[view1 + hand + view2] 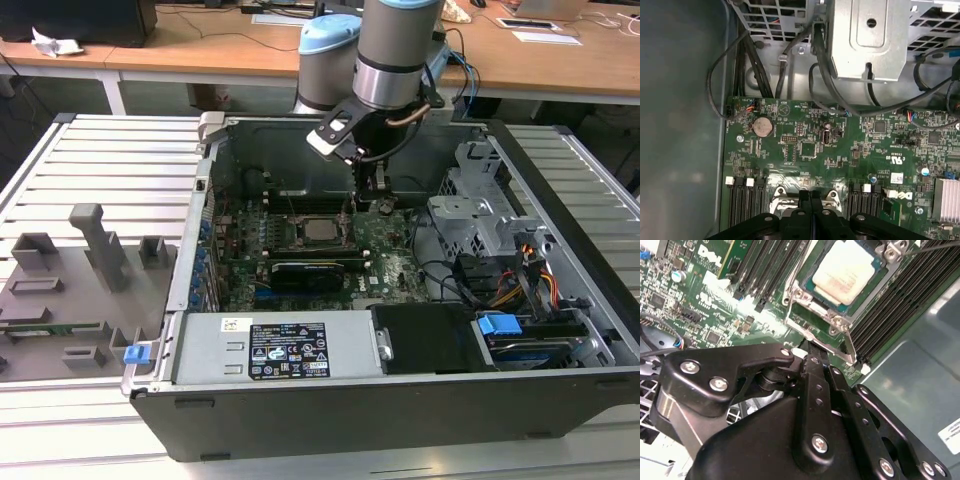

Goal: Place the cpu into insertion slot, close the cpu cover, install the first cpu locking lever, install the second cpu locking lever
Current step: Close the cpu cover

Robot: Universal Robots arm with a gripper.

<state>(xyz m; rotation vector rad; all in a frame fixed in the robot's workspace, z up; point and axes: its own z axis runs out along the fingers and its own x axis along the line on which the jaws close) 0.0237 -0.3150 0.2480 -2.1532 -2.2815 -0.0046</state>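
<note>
The cpu [847, 271] lies flat in its socket on the green motherboard, pale metal top up; in the exterior view the cpu [320, 230] sits mid-board. The cpu cover [801, 294], a thin metal frame, stands open at the socket's edge. A thin locking lever [850, 346] runs along the socket's near side. My gripper [809, 344] is shut, fingers pressed together, tips low at the socket's edge by that lever's end; whether they touch it is hidden. In the exterior view the gripper [375, 203] hangs just off the cpu toward the exterior view's right. The first wrist view has the gripper [811, 192] at the socket corner.
The open case's walls [205, 200] ring the board. A black card [315, 270] lies in front of the socket, and a metal drive cage [470, 190] with cables [520, 280] is at the exterior view's right. Dark memory slots [765, 270] flank the socket. Grey fixtures [95, 250] stand outside.
</note>
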